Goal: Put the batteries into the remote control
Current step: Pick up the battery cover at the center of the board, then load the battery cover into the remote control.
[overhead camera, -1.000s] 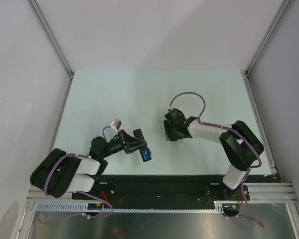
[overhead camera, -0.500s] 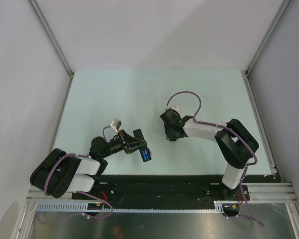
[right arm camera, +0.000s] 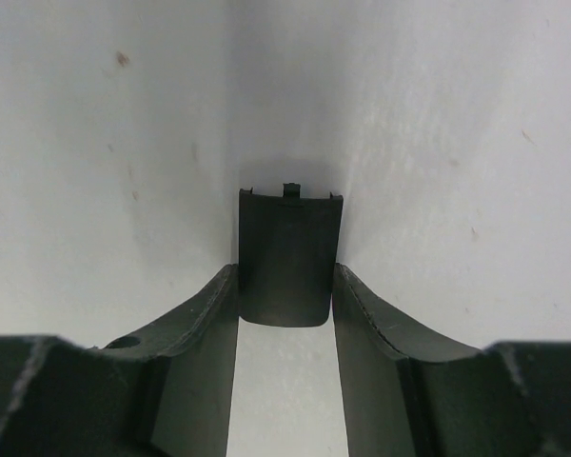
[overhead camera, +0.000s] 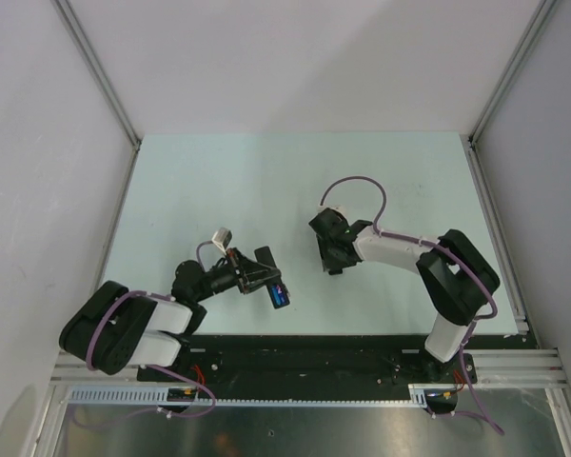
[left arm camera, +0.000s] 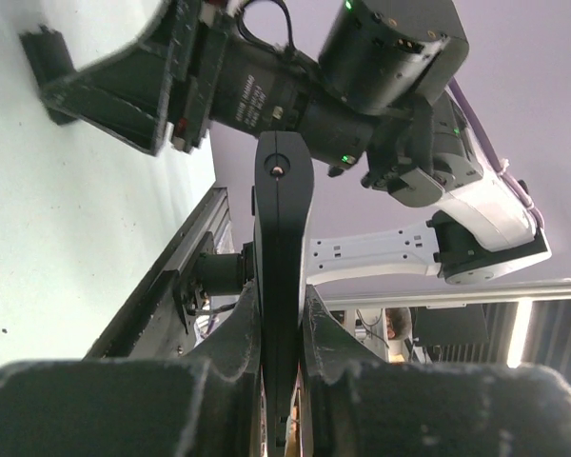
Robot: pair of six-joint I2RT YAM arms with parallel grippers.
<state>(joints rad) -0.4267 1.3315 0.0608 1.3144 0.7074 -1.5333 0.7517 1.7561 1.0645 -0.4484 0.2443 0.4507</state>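
My left gripper is shut on the remote control, a slim black bar held off the table. Blue batteries show in the recess at its near end. Seen from the left wrist, the remote stands edge-on, clamped between the two fingers of the left gripper. My right gripper points down at the table's middle. In the right wrist view its fingers touch both side edges of a small black flat cover piece that lies on the table, so the right gripper is closed on that piece.
The pale green table is walled by white panels on three sides. Metal frame rails run along the near edge behind the arm bases. From the left wrist, the right arm looms close above the remote.
The right gripper's jaws have narrowed onto the black cover piece, and that arm shifted slightly. The left arm and remote have not moved.
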